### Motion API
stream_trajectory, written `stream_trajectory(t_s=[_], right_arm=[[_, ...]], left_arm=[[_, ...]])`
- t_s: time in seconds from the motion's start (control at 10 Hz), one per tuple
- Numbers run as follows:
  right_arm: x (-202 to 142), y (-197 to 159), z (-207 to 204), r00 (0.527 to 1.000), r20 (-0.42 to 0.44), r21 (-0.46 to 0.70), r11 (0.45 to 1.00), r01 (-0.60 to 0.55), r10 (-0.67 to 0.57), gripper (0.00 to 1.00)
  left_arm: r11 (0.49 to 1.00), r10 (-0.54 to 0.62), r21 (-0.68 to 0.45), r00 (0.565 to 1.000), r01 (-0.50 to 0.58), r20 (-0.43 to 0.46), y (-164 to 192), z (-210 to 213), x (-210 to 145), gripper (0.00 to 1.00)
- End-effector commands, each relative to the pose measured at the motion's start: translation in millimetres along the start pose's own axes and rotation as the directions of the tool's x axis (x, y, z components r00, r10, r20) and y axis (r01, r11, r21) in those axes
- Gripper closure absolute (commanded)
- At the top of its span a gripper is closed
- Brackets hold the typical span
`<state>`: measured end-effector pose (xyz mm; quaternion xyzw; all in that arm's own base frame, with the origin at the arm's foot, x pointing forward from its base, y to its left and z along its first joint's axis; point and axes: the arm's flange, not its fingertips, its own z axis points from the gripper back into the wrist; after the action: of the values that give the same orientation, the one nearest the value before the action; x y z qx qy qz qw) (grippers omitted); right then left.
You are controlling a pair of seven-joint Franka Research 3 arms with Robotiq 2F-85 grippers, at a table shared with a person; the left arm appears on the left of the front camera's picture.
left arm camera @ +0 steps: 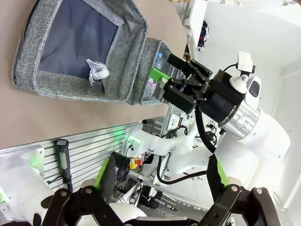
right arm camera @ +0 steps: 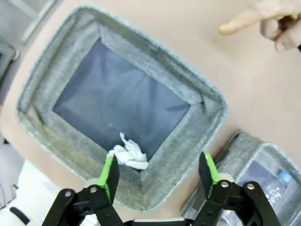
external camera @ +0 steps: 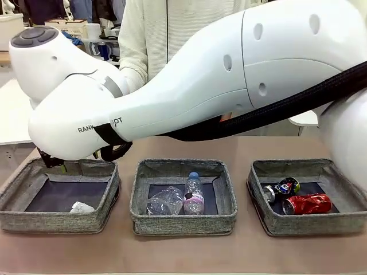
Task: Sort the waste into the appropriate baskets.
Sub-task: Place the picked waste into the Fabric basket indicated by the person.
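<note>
My right arm reaches across the table to the left basket (external camera: 17,183). There my right gripper (right arm camera: 160,172) hangs open above the basket (right arm camera: 197,122), with nothing between its green pads. The small white paper wad (right arm camera: 129,154) lies on the basket's dark bottom, near a corner (external camera: 81,207). The middle basket (external camera: 178,220) holds the label-less clear bottle (external camera: 165,200) and the pink-label bottle (external camera: 194,196). The red can (external camera: 307,203) and the dark blue can (external camera: 284,188) lie in the right basket (external camera: 312,223). My left gripper (left arm camera: 160,183) is open and empty, off the table's side.
A person stands at the far side of the table. One hand (right arm camera: 263,23) is held above the tabletop beyond the left basket, a finger stretched out. My right arm's white links (external camera: 229,74) span the space above the baskets. Bare tabletop (external camera: 183,252) runs along the front.
</note>
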<state>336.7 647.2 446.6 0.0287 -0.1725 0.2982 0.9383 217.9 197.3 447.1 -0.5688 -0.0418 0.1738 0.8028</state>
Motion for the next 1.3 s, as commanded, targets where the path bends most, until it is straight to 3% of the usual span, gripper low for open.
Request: stream_trajectory(t_s=[0.0, 0.1, 0.2, 0.4, 0.6, 0.7, 0.8, 1.1, 1.2], right_arm=[[-19, -10, 7, 0.999, 0.003, 0.023, 0.999, 0.035, -0.035, 0.0], [-26, -21, 23, 0.998, 0.004, 0.037, 0.998, 0.059, -0.059, 0.0], [-44, -40, 49, 0.996, 0.011, -0.042, 0.995, 0.087, -0.087, 0.0], [-123, -99, 105, 0.967, 0.126, -0.159, 0.958, 0.24, -0.221, 0.0], [-189, -144, 131, 0.905, 0.139, -0.167, 0.891, 0.422, -0.402, 0.0], [-193, -144, 132, 0.881, 0.077, -0.26, 0.844, 0.469, -0.466, 0.0], [-130, -118, 122, 0.945, 0.112, -0.175, 0.93, 0.324, -0.308, 0.0], [-130, -118, 122, 0.945, 0.112, -0.175, 0.93, 0.324, -0.308, 0.0], [-153, -125, 126, 0.93, 0.12, -0.201, 0.909, 0.364, -0.346, 0.0]], left_arm=[[1.0, 0.008, 0.008, 1.0, -0.008, -0.007, 0, 2, -5, 0.0], [1.0, 0.008, 0.008, 1.0, -0.008, -0.007, 0, 2, -5, 0.0], [1.0, 0.008, 0.008, 1.0, -0.008, -0.007, 0, 2, -5, 0.0], [1.0, 0.008, 0.008, 1.0, -0.008, -0.007, 0, 2, -5, 0.0], [1.0, 0.008, 0.008, 1.0, -0.008, -0.007, 0, 2, -5, 0.0], [1.0, 0.008, 0.008, 1.0, -0.008, -0.007, 0, 2, -5, 0.0], [1.0, 0.008, 0.008, 1.0, -0.008, -0.007, 0, 2, -5, 0.0], [1.0, 0.008, 0.008, 1.0, -0.008, -0.007, 0, 2, -5, 0.0], [1.0, 0.008, 0.008, 1.0, -0.008, -0.007, 0, 2, -5, 0.0]])
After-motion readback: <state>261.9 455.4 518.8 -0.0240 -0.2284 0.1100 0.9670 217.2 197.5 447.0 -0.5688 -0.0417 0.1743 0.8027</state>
